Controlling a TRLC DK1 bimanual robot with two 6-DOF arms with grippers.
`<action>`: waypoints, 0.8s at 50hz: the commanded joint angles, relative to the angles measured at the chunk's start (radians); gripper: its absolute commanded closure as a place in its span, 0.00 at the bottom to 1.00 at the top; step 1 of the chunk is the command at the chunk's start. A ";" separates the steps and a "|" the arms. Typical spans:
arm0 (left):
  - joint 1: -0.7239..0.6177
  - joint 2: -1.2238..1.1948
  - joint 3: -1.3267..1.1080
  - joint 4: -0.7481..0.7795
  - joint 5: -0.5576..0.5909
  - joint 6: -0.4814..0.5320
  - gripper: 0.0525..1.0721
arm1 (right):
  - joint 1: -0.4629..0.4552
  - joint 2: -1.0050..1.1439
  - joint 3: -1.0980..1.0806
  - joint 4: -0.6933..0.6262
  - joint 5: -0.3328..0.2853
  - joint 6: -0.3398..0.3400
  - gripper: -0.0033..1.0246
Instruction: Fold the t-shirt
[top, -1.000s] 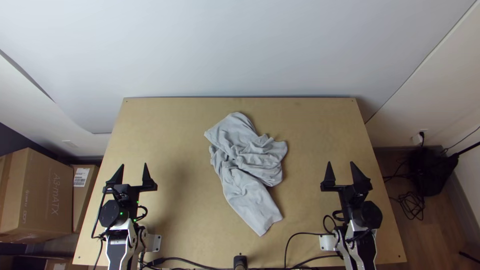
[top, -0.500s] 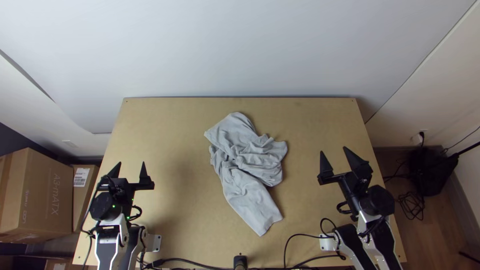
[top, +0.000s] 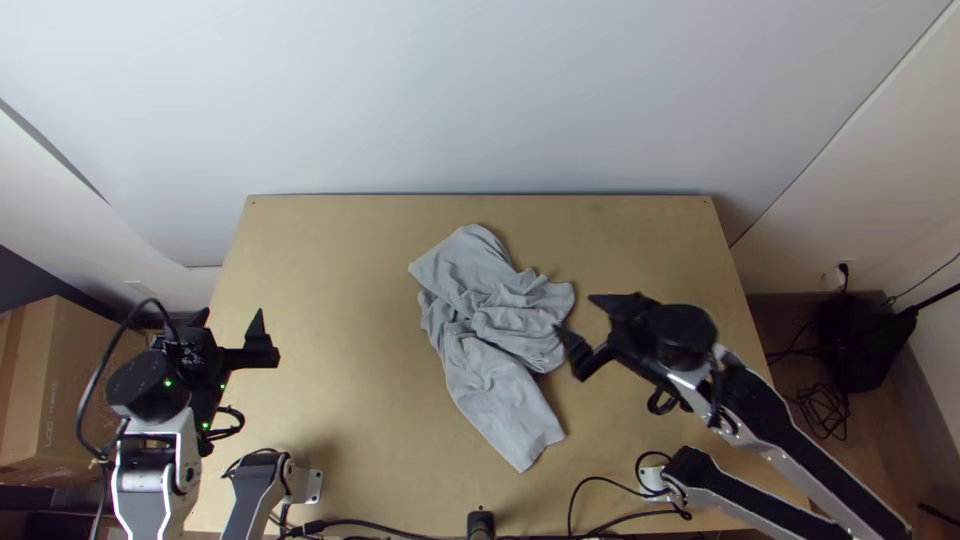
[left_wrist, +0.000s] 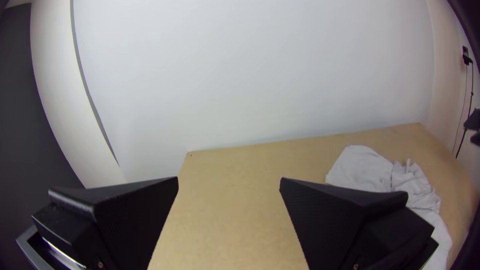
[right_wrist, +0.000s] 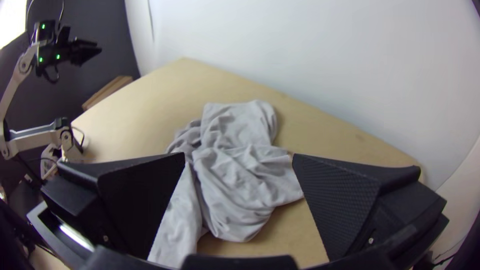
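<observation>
- One t-shirt (top: 497, 325) lies bunched mid-table (top: 340, 260), likely needing spreading.
- My right gripper (top: 577, 314) aims there, fingers apart, presumably to grasp.
- My left gripper (top: 232, 312), fingers also parted, hangs aside, perhaps giving room.

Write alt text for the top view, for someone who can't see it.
A grey t-shirt lies bunched on a light wooden table. From the picture's right, the open right end effector points toward it; the left end effector, also open, is by the table's left edge.
</observation>
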 joint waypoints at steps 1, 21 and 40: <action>0.006 0.060 0.105 -0.089 -0.001 -0.039 0.04 | 0.088 0.120 0.082 -0.068 0.002 0.035 0.04; 0.004 0.040 0.251 -0.357 -0.001 -0.091 0.04 | 0.308 0.534 0.287 -0.110 -0.009 0.311 0.04; 0.015 0.007 0.266 -0.474 0.005 -0.116 0.04 | 0.317 0.732 0.369 -0.176 -0.051 0.461 0.04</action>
